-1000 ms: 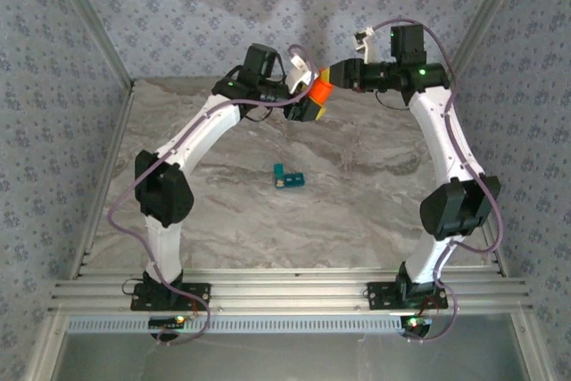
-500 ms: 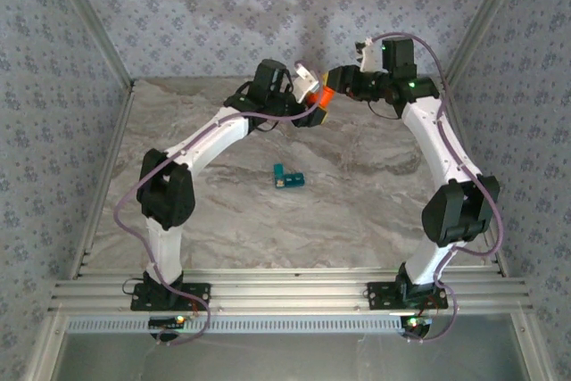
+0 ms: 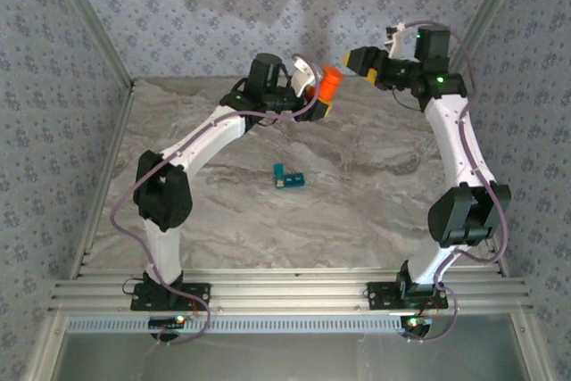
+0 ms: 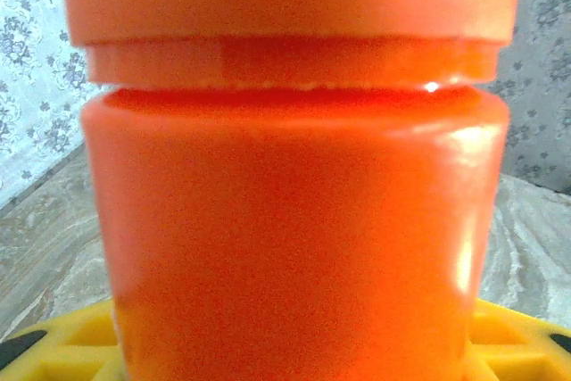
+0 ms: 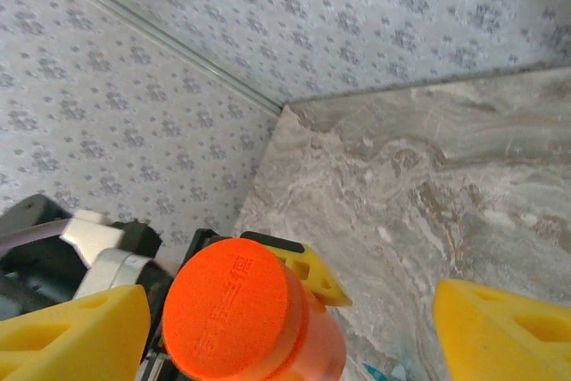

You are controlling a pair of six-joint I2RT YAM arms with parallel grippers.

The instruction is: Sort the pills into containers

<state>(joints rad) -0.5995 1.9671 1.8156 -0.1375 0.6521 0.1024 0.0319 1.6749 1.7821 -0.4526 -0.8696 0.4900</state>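
An orange bottle [image 3: 331, 83] with its round orange cap [image 5: 227, 318] on is held in the air at the back of the table. My left gripper [image 3: 317, 93] is shut on its body, and the bottle [image 4: 294, 220] looms close between the yellow fingers [image 4: 62, 345]. My right gripper [image 3: 366, 64] hangs just right of the cap, apart from it. In the right wrist view this gripper [image 5: 290, 314] is open, with its fingertips [image 5: 80, 332] wide on either side of the cap. The teal containers [image 3: 287, 178] lie mid-table. The pills are hidden.
The marble table [image 3: 357, 211] is fenced by patterned walls [image 3: 53, 131] at the left, back and right. A metal rail [image 3: 285, 296] carrying both arm bases runs along the near edge.
My right gripper has opened off the bottle's cap and drawn back to the right. My left gripper still holds the bottle, which now points more upward.
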